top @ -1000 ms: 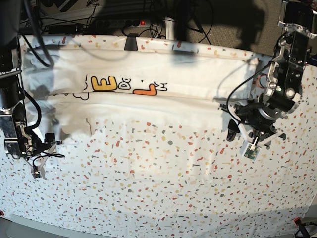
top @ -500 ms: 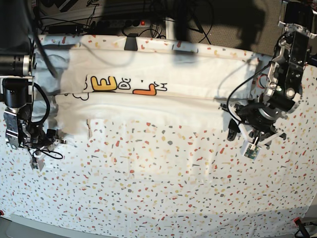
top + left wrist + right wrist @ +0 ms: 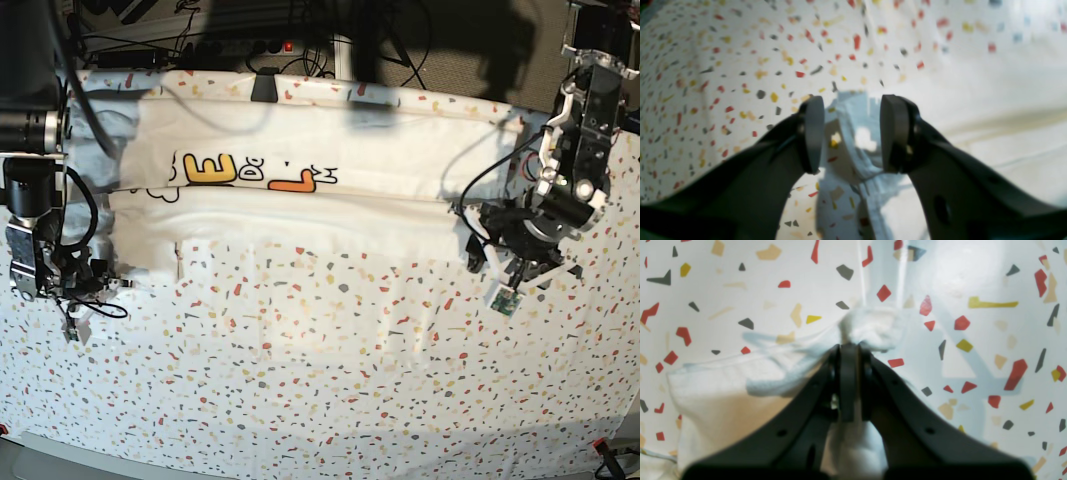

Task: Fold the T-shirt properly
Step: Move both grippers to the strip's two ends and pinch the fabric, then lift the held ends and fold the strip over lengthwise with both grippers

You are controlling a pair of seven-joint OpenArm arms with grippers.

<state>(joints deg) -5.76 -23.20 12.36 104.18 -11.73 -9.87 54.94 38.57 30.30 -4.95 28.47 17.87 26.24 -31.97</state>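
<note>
- T-shirt [image 3: 300, 195] cloth lies as a long white band across the upper half of your base view, on the speckled tablecloth [image 3: 330, 370]. Only part of the print shows: a yellow letter and an orange one, mirrored; the rest is folded under or too small to read.
- Your right gripper [image 3: 849, 350] sits at the lower left of the base view. Its wrist camera shows the jaws pressed together, pinching a bunched white corner of the shirt. How much cloth is caught you cannot see; the fingers cover it.
- Your left gripper [image 3: 851, 133], at the right of the base view, has its fingers [image 3: 813, 133] spread apart, holding nothing. Blurred white fabric edge lies below the gap; contact cannot be judged.
- Shadow covers the shirt's upper left end, and the arm there hides part of it.
- Cables and dark gear above the table's far edge are too dim to make out.
</note>
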